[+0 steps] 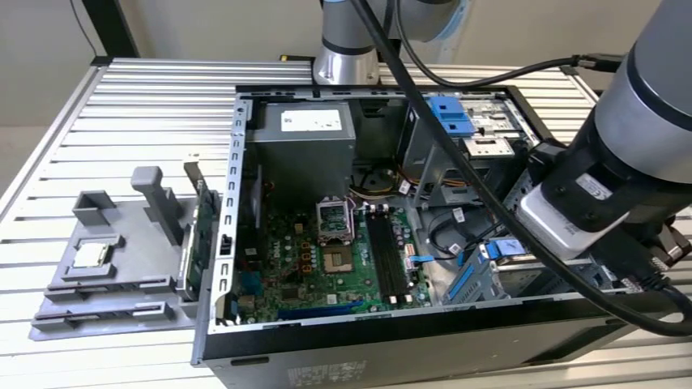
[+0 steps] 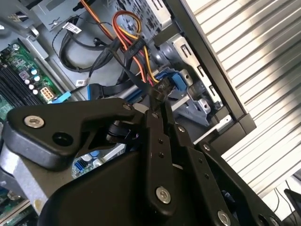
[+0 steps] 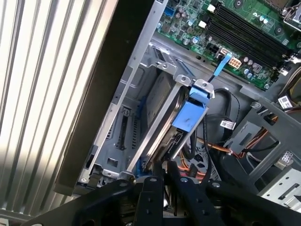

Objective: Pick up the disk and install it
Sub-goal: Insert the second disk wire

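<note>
One arm reaches into the open case [image 1: 324,356] at the exterior view's right, its gripper [image 3: 165,172] at the top of the drive bay. The disk [image 3: 162,117], silver with a blue rail [image 3: 190,115], stands on edge in that bay, near the case's side wall and just beside the motherboard [image 1: 324,251]. Both fingers [image 3: 160,181] look pressed together at the disk's end, though whether they pinch it I cannot tell.

Robotics lab bench. Open computer case [image 1: 368,324] lies on a ribbed aluminium table [image 1: 141,105]; grey parts fixture [image 1: 119,259] beside it, robot arm base [image 1: 348,49] mounted behind.
</note>
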{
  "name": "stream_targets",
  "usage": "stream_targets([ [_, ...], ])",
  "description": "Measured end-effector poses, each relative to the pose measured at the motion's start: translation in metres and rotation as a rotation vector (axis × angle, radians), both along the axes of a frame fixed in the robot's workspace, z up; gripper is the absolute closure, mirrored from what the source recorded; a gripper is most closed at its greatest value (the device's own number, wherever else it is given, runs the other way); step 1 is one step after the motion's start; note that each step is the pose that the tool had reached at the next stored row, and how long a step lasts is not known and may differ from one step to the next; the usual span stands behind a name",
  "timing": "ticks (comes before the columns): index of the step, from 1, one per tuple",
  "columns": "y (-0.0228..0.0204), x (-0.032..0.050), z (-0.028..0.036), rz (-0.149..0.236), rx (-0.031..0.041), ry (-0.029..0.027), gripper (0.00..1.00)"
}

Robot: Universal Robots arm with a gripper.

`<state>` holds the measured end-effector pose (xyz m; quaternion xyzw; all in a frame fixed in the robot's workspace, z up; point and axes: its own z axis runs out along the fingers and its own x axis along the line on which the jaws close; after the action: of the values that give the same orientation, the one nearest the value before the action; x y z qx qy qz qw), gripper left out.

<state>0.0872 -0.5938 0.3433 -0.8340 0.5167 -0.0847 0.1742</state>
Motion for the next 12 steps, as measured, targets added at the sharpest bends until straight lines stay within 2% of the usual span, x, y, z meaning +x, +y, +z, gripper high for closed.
stream_targets([
  [3, 0.0000, -0.0017, 0.0000, -0.015, -0.0001, 0.0025, 1.00],
  [8, 0.0000, -0.0020, 0.0001, -0.068, 0.0000, 0.0055, 1.00],
  [12, 0.0000, -0.0032, 0.0000, -0.095, 0.0000, 0.0092, 1.00],
])
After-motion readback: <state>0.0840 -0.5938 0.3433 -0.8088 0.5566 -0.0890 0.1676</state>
